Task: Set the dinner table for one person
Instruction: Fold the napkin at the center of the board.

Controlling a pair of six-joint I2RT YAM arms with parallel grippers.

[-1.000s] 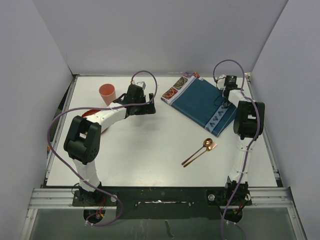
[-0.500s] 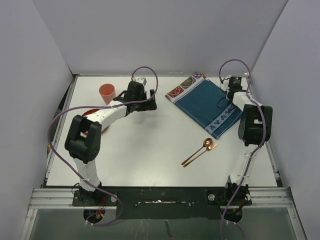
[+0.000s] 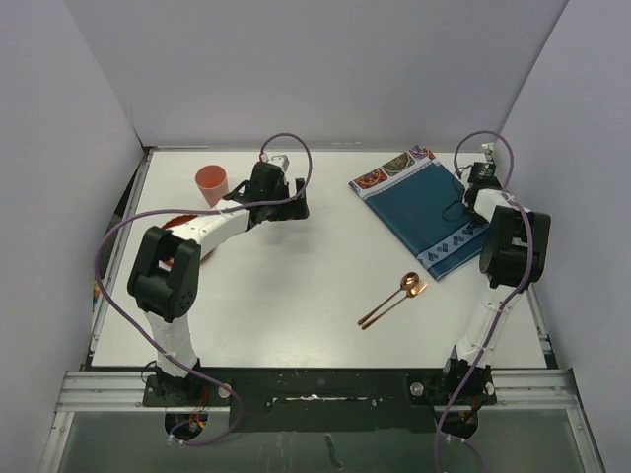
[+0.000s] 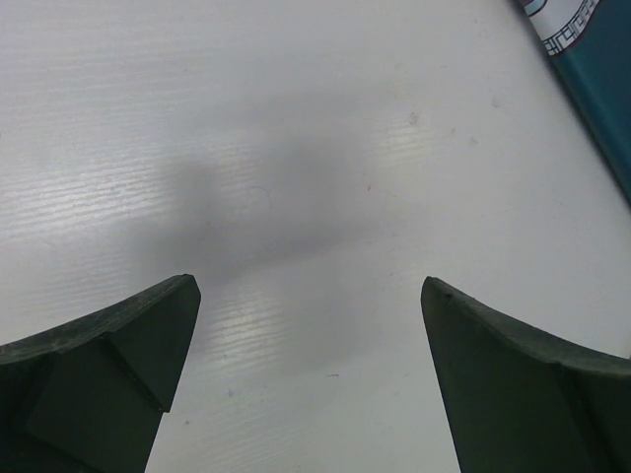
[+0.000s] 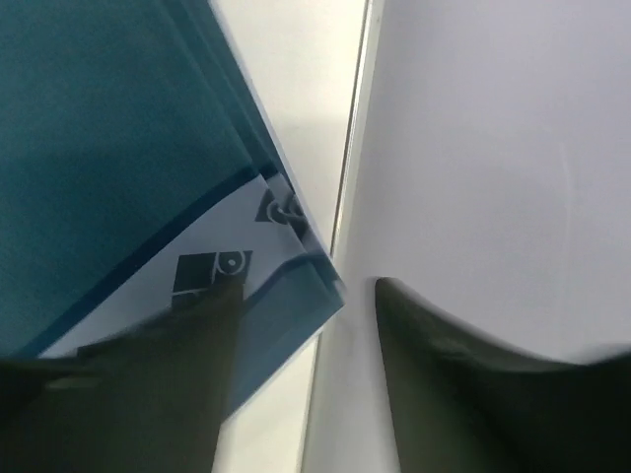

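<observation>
Left gripper (image 4: 308, 291) hangs wide apart and empty over the bare dinner table (image 3: 296, 286). That rigid white slab fills the whole workspace, and looks like something to set things on, not lift. Far right, the right gripper (image 5: 306, 291) stands parted at the corner of the teal placemat (image 3: 424, 202), likely limp cloth best pinched at an edge.

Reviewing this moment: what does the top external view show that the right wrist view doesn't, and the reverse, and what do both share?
Only top external: the orange cup, the copper cutlery, the left gripper, and both arms entire. Only right wrist: the stacked corner layers of the teal placemat, close up, by the right gripper with its fingers parted. Both: the teal placemat, the dinner table and the right side wall.
</observation>
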